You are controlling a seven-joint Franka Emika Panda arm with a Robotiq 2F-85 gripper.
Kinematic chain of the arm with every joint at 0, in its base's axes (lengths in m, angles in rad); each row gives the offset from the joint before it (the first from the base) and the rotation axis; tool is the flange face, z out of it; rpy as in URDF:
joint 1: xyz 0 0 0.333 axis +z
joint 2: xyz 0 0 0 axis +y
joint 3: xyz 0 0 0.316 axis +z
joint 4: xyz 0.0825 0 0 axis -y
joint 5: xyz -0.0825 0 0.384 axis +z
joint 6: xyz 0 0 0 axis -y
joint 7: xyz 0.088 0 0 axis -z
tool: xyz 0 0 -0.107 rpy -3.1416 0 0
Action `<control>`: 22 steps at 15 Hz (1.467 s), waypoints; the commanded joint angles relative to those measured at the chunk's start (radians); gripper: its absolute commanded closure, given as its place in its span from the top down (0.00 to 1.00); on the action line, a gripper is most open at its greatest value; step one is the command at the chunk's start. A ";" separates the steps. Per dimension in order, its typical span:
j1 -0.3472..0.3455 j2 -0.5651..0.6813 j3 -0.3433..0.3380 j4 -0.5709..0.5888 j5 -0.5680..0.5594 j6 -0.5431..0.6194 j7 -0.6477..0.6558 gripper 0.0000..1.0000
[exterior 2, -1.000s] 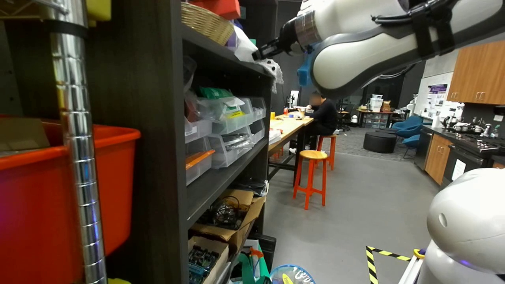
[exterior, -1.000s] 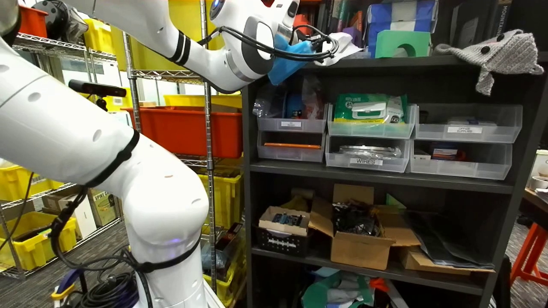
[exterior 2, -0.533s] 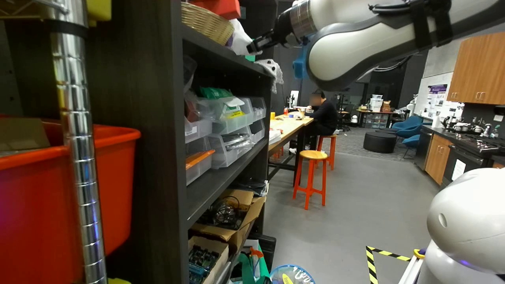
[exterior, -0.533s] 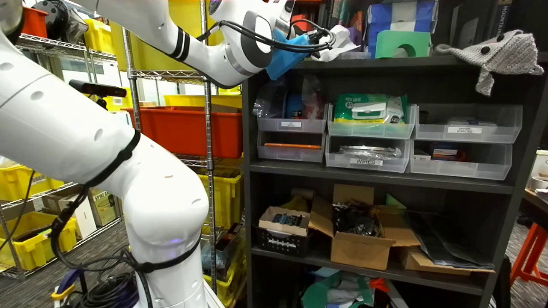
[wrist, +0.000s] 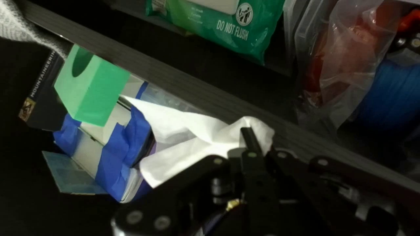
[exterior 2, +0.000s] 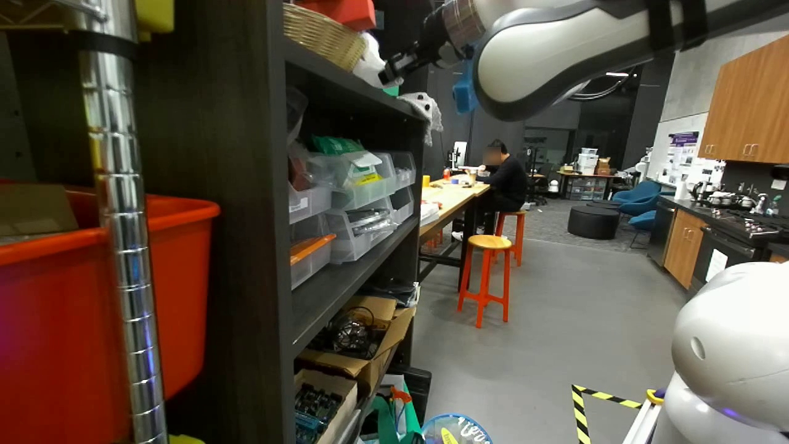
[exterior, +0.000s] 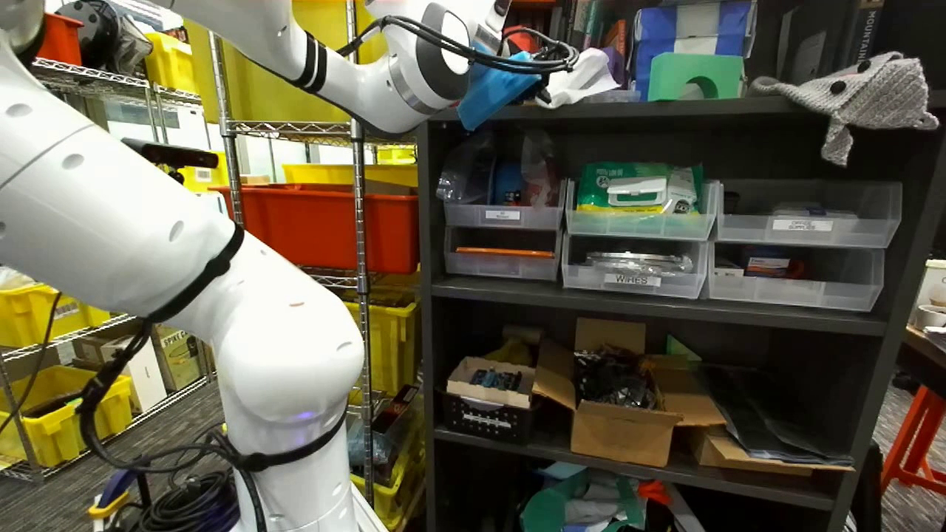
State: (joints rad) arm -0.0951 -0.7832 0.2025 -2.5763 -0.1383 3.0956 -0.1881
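My gripper [wrist: 251, 141] is shut on a white cloth or tissue [wrist: 183, 154], whose crumpled end bunches round the fingertips in the wrist view. The rest of it spreads leftward over the top shelf board. In both exterior views the white cloth [exterior: 587, 77] [exterior 2: 370, 61] hangs at the gripper's tip [exterior 2: 388, 77], by the front edge of the top shelf. Cables partly hide the fingers in an exterior view. Close beside the cloth are a green block [wrist: 98, 88] with a round cut-out and a blue-and-white box [wrist: 115, 160]. Whether the cloth's far end touches the shelf I cannot tell.
A grey knitted toy [exterior: 879, 92] drapes over the top shelf's edge. Clear bins [exterior: 635, 225] stand one shelf below, one with a green wipes pack [wrist: 223, 29]. A wicker basket [exterior 2: 323, 34] sits nearby above. A metal rack post [exterior: 360, 222] and red bin [exterior: 318, 229] flank the shelf.
The gripper has risen slightly and shifted farther in over the top shelf. The white cloth has moved along with it. The jaws stay shut throughout.
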 commanded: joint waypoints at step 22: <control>0.237 0.109 -0.115 0.180 -0.042 -0.323 -0.077 0.01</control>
State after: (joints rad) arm 0.1284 -0.6956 0.0919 -2.4249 -0.1596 2.7761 -0.2538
